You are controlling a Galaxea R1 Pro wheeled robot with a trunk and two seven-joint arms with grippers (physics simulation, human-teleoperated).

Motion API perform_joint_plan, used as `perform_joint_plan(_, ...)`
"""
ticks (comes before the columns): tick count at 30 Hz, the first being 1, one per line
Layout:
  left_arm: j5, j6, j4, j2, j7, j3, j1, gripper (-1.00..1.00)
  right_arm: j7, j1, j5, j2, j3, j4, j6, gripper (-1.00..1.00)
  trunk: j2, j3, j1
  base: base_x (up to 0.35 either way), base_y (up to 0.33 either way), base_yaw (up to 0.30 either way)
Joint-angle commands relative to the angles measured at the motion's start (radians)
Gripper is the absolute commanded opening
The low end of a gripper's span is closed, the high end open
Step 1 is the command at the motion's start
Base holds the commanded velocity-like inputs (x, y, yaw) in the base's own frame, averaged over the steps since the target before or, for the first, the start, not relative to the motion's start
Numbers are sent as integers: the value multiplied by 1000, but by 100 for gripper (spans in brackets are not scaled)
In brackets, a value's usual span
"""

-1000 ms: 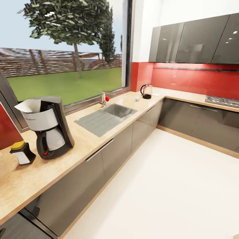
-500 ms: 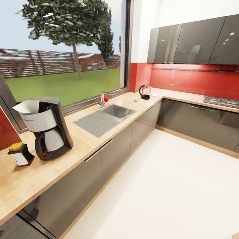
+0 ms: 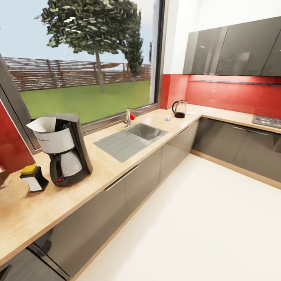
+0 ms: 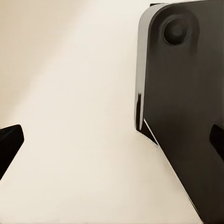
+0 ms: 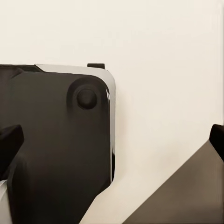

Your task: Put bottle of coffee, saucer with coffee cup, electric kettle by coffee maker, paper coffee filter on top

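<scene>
Coffee maker (image 3: 64,150) upright on the bench (image 3: 101,171), toward its back edge, filter (image 3: 43,124) on top. Jar (image 3: 34,178) just beside, on the side away from the sink (image 3: 130,139). Kettle (image 3: 179,109) far off in the bench corner under the red wall, tiny cup (image 3: 168,117) near it, white saucer (image 3: 190,113) close by. In the wrist views, left fingers (image 4: 9,147) and right fingers (image 5: 10,142) spread wide apart, pinching nothing, over pale floor and a dark robot part.

Black-silver coffee maker (image 3: 64,150), yellow-lidded bottle of coffee (image 3: 33,178), beige speckled kitchen countertop (image 3: 105,168)
</scene>
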Motion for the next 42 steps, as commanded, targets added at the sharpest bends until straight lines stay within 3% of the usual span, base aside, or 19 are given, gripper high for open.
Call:
perform_joint_plan(1, -12, 8, 1, 0, 5, 6, -1, 100, 0, -1, 0, 0, -1, 1, -3, 100, -2, -2, 1, 210, -150, 28)
perform_joint_plan(10, -74, 62, -1, 0, 6, 8, -1, 100, 0, -1, 0, -1, -1, 1, -3, 100, -2, -1, 1, 241, -167, -21)
perform_joint_plan(23, -81, 117, -2, -9, 15, 14, -1, 100, 0, -1, 0, 0, 1, 1, -3, 100, -2, 5, 1, 290, -132, -229)
perform_joint_plan(25, -81, 119, -5, -13, 50, 15, -1, 100, 0, -1, 0, 0, 1, 1, -3, 100, -2, 7, 1, 306, -100, -246)
perform_joint_plan(29, -84, 119, -10, -50, 58, 12, -1, 100, 0, -1, 0, 0, 1, 1, -3, 100, -2, 9, 1, 314, -89, -259)
perform_joint_plan(31, -85, 119, -10, -55, 61, 12, -1, 100, 0, -1, 0, 0, 1, 1, -3, 100, -2, 10, 1, 310, -127, -278)
perform_joint_plan(42, -85, 118, -10, -60, 82, 13, -1, 100, 1, -1, 0, 0, 1, 1, -3, 100, -2, 12, 1, 297, -157, -292)
